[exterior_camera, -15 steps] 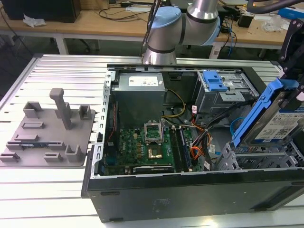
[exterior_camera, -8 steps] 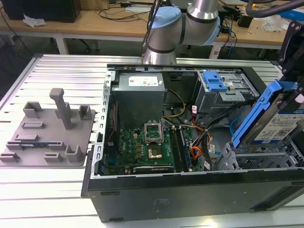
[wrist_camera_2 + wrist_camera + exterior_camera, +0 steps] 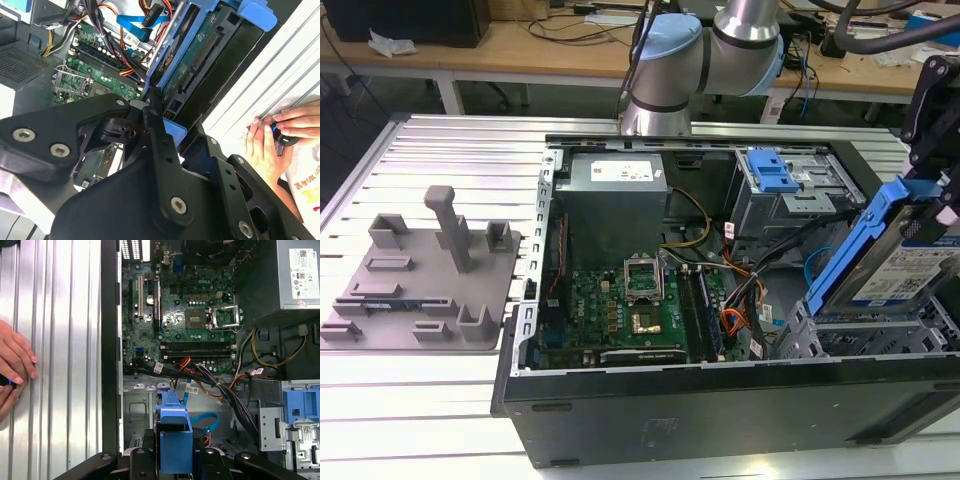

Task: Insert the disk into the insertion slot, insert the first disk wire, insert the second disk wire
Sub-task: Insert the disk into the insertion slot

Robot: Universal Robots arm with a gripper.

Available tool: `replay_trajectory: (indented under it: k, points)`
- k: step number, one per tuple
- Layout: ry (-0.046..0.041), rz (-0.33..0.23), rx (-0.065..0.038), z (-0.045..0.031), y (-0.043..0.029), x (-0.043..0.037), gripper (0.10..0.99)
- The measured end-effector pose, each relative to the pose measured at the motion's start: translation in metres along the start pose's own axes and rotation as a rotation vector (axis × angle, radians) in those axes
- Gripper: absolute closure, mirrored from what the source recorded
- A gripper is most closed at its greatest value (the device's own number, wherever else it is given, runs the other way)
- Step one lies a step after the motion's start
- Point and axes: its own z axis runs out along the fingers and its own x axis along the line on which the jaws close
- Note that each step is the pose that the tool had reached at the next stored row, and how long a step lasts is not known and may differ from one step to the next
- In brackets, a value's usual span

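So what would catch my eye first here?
Probably the open computer case with its green motherboard in the middle. At the exterior view's right, the tool holds the disk in its bright blue frame, tilted above the drive cage. A person's hands rest on the ribbed metal table.

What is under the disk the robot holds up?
In the exterior view, the tilted disk hangs over the perforated grey drive cage, with orange and black wires beside it. The cage's inside is hidden by the disk and the case wall.
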Motion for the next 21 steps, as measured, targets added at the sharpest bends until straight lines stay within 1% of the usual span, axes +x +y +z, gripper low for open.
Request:
replay_trajectory:
  k: [6, 11, 14, 15, 19, 20, 21]
  points:
    - [-0.0001, -0.002, -0.001, 0.0073, -0.0007, 0.0002, 0.722]
    - [0.0000, -0.004, -0.004, 0.0172, -0.0014, 0.0008, 0.722]
    - [0.0003, -0.005, -0.006, 0.0279, -0.0023, 0.0017, 0.722]
    - [0.0003, -0.005, -0.006, 0.0330, -0.0027, 0.0020, 0.722]
    - [0.0007, -0.005, -0.006, 0.0333, -0.0027, 0.0021, 0.710]
    - [0.0002, -0.005, -0.006, 0.0335, -0.0027, 0.0021, 0.588]
    - [0.0003, -0.006, -0.006, 0.0335, -0.0026, 0.0021, 0.529]
